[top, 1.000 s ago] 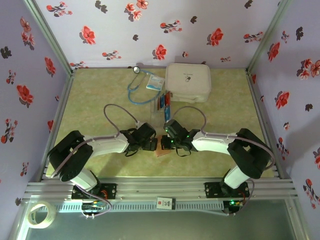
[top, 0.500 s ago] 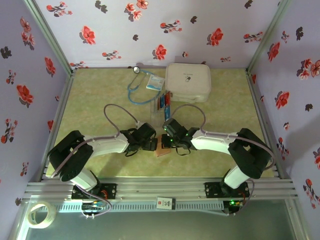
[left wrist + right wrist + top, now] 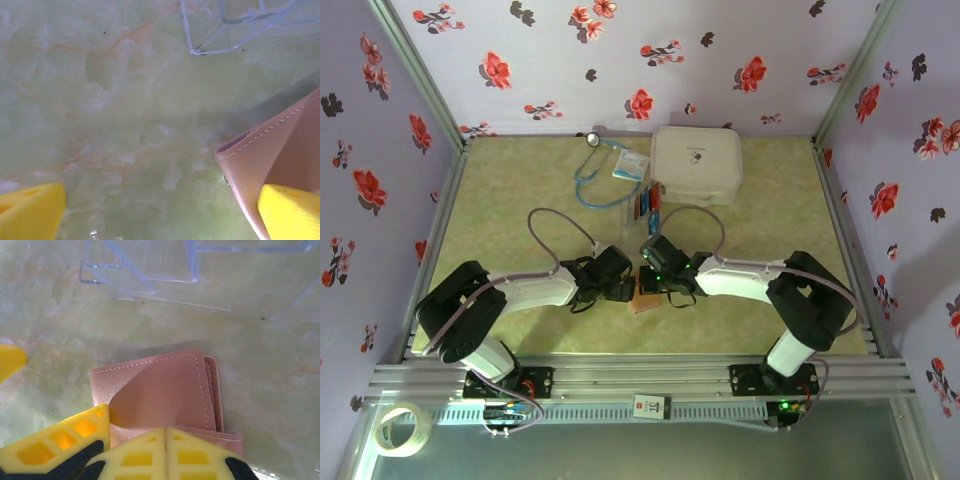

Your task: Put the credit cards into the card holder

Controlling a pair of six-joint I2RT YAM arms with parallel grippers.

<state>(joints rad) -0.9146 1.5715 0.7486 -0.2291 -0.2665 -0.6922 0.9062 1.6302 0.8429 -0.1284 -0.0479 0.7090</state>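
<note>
Card holder [image 3: 644,294] lies flat on desk [image 3: 520,180], mid-front, btwn both tools. Left tool [image 3: 160,210] wide open, one finger over holder's edge. Right tool [image 3: 165,450] jaws together at holder's near edge, pinch unclear. Credit cards [image 3: 648,206] sit straight beyond holder, twd white case [image 3: 696,165]; right arm prob marginally nearer.

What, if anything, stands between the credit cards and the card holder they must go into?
The clear tray and the right gripper, low over the card holder, lie between it and the credit cards.
</note>
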